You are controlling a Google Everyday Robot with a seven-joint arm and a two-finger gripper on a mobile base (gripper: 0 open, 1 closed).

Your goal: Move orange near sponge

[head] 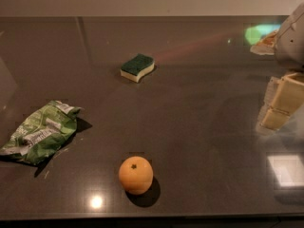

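Round orange fruit is seen ungrasped, lower centre, apart from green-topped foam sponge; cream gripper moving at right, grip unreadable.

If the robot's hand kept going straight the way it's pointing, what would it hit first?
Probably the bare tabletop. The hand, at the right edge, seems to point down; the orange and sponge lie far off that line, though depth is unclear.

End effector at rt edge: cream blocky segs, grey rounded shell
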